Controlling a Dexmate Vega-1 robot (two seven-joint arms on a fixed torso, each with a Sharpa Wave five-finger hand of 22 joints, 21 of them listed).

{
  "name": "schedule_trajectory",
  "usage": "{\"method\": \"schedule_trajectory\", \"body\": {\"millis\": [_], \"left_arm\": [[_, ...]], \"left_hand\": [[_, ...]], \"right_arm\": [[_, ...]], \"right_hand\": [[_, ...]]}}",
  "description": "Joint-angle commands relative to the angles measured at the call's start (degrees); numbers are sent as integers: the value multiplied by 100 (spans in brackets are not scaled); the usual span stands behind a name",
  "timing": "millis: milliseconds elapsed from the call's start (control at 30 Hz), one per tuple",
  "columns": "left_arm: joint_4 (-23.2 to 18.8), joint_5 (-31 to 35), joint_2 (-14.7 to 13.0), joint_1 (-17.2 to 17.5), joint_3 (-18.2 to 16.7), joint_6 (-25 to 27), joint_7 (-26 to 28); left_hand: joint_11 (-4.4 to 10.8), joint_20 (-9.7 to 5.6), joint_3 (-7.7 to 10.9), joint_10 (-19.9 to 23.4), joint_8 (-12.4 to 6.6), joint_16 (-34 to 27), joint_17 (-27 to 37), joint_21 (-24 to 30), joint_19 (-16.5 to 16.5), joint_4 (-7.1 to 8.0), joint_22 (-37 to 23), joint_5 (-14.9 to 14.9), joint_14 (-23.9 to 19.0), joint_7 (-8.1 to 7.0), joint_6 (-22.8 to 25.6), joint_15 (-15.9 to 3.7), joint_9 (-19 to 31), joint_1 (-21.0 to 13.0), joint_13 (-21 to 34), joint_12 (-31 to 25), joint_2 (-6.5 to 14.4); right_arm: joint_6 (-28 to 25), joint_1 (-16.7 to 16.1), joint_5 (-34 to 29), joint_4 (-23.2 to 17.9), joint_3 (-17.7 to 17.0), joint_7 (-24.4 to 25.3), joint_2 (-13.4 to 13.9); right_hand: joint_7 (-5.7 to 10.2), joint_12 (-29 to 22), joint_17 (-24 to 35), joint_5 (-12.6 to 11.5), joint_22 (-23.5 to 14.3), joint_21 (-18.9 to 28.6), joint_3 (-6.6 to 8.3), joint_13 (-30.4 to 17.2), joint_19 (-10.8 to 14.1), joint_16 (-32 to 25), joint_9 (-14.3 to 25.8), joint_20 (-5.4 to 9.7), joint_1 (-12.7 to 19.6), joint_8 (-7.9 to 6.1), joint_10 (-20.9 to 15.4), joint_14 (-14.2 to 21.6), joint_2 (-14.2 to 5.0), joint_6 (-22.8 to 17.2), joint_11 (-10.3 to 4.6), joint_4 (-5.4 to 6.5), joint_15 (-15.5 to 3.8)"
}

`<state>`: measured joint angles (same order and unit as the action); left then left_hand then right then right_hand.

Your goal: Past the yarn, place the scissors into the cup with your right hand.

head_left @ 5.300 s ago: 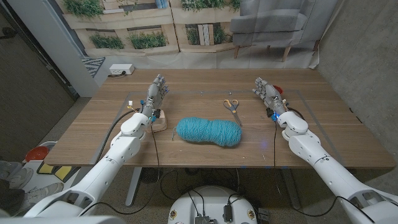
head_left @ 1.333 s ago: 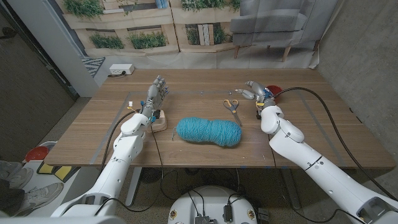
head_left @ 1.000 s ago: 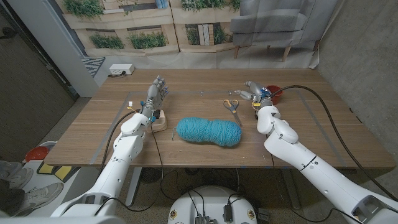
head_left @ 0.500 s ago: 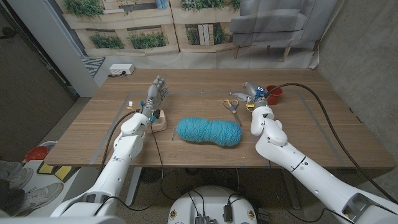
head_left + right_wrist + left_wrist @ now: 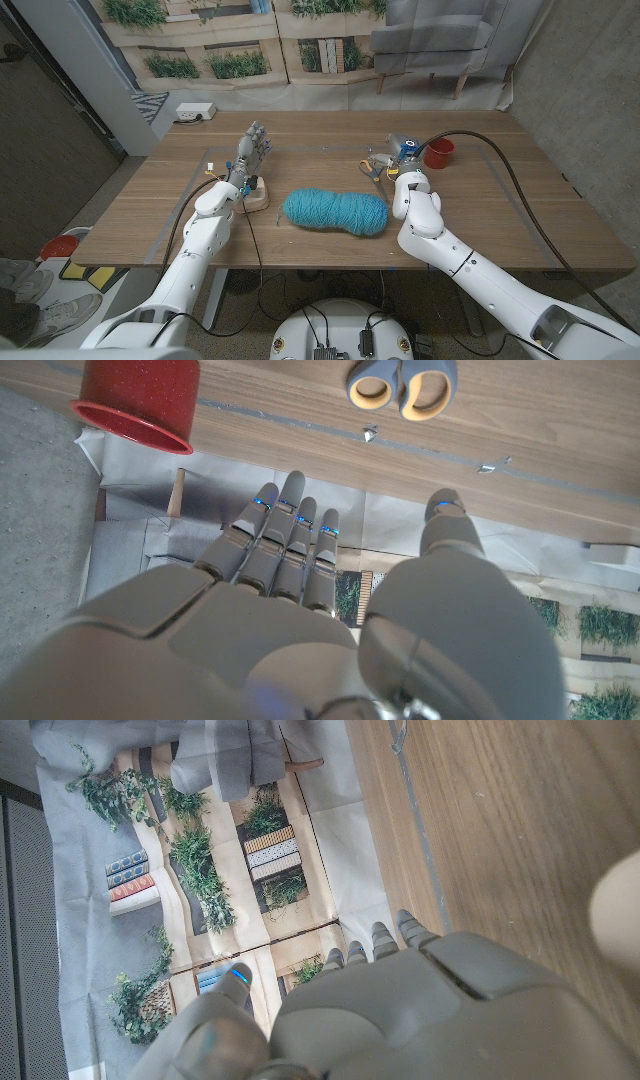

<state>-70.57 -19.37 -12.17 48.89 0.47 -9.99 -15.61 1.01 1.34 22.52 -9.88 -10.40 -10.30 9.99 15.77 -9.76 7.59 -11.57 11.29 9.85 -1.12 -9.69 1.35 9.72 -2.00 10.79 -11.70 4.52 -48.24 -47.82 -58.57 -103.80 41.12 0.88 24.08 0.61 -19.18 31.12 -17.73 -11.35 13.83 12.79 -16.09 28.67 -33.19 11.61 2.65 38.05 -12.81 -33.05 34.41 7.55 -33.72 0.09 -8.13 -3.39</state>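
Right hand hovers beside the scissors, fingers apart, holding nothing, apparently lined up for a grasp; contact can't be judged from the head view. Scissors lie on the table beyond the yarn; cup stands nearby. Left hand waits upright, fingers spread, empty, approx. clear of the work area.

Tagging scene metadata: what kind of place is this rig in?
Likely a lab or studio mock-up, not a real home: a printed backdrop of planters and an armchair hangs behind the wooden table, and cables trail across it.
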Motion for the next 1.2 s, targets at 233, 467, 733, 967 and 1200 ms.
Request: {"method": "schedule_trajectory", "body": {"millis": [233, 467, 733, 967, 1200], "left_arm": [[232, 3, 31, -161, 39, -62, -41], [340, 12, 42, -229, 59, -84, -53], [486, 27, 65, -318, 81, -123, -50], [608, 42, 83, -390, 97, -170, -44], [728, 45, 108, -465, 118, -227, -65]], "left_hand": [[-33, 21, -35, -835, -12, -28, 29, -11, -439, 13, -12, 45, 982, 44, -593, 12, 28, 11, 15, -12, 14], [-29, 21, -41, -836, -7, -27, 29, -14, -440, 14, -12, 45, 986, 56, -606, 18, 28, 13, 15, -12, 12], [-24, 19, -47, -832, -5, -27, 29, -16, -439, 15, -13, 45, 986, 63, -613, 14, 28, 14, 15, -14, 10], [-26, 18, -53, -831, -5, -28, 29, -18, -439, 16, -13, 46, 985, 74, -617, 10, 28, 16, 16, -15, 8], [-31, 20, -59, -836, -2, -29, 29, -22, -444, 18, -13, 46, 985, 76, -627, 15, 28, 18, 16, -14, 7]], "right_arm": [[226, -37, -931, 301, -53, -642, -342], [337, -25, -1266, 424, -88, -997, -429], [511, -20, -1512, 586, -168, -1250, -541], [624, -41, -1619, 685, -267, -1369, -625], [700, -33, -1860, 845, -262, -1419, -666]], "right_hand": [[-74, -325, 545, -67, -61, 98, -194, -157, 153, -537, 87, 50, 182, -156, -534, 262, -99, -581, 121, 59, -687], [-119, -528, 997, -93, -73, 124, -368, -278, 162, -903, 169, 48, 301, -212, -747, 303, -128, -863, 128, 81, -682], [-136, -564, 1037, -95, -80, 118, -467, -326, 118, -870, 200, 77, 254, -187, -705, 295, -47, -856, 118, 108, -682], [-166, -670, 1089, -101, -88, 120, -585, -387, 88, -869, 238, 76, 188, -222, -814, 386, 14, -1015, 139, 150, -639], [-193, -791, 1235, -119, -94, 140, -659, -456, 112, -976, 281, 48, 231, -271, -952, 498, -12, -1205, 189, 158, -616]]}}
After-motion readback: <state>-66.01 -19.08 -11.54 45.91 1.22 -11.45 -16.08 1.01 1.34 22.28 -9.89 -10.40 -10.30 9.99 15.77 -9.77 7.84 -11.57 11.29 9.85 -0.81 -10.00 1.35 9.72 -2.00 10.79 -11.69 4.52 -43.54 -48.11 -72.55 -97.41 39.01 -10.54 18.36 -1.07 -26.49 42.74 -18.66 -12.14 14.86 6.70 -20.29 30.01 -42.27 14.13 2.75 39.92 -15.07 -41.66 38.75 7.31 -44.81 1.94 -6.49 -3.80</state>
